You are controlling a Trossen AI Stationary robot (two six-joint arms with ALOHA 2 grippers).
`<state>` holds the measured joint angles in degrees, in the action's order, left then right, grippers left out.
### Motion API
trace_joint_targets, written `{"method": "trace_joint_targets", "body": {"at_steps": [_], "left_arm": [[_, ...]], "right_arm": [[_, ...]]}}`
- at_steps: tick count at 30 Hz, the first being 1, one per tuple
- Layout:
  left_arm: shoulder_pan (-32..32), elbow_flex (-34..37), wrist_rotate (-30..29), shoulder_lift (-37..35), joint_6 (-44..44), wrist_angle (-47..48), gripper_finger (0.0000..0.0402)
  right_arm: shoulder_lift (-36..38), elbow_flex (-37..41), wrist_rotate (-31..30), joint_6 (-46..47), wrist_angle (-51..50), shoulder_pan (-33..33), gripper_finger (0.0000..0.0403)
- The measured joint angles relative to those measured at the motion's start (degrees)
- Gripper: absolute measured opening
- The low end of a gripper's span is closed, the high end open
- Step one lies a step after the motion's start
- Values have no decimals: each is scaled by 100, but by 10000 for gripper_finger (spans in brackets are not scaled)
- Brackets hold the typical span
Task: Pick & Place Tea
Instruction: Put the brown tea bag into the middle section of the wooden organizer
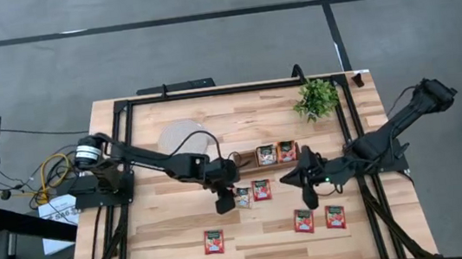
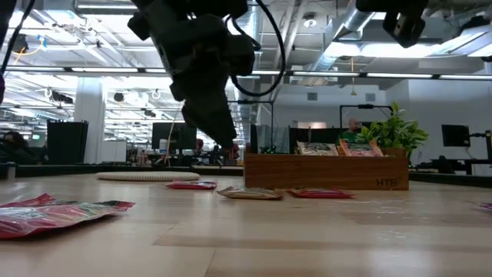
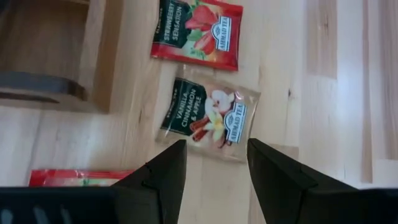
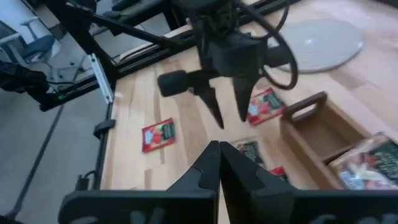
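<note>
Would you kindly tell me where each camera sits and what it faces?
High view: overhead, straight down on the table; both arms show, left end effector open, right end effector shut.
Low view: table height, looking across at the wooden tray; the left arm hangs from above.
Left wrist view: faces down past its own fingers at a pale tea sachet.
Right wrist view: looks past its shut fingers at the left arm.
Shared: that pale sachet and the tray also show in the high view.
</note>
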<state>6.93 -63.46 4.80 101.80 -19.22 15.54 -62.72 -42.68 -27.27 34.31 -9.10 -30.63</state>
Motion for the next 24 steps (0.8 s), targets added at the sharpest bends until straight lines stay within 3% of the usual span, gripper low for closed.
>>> {"method": "trace_joint_targets", "body": {"at_steps": [5,13,24], "left_arm": [[-54,-367,-230,236,55,-25,162],[-95,-963,-438,810,28,1008,162],[-95,-983,-705,986,102,1218,162]], "right_arm": [[219,0,-27,-182,-244,10,1],[300,1,3,-192,-417,76,1],[297,2,11,-332,-379,76,1]]}}
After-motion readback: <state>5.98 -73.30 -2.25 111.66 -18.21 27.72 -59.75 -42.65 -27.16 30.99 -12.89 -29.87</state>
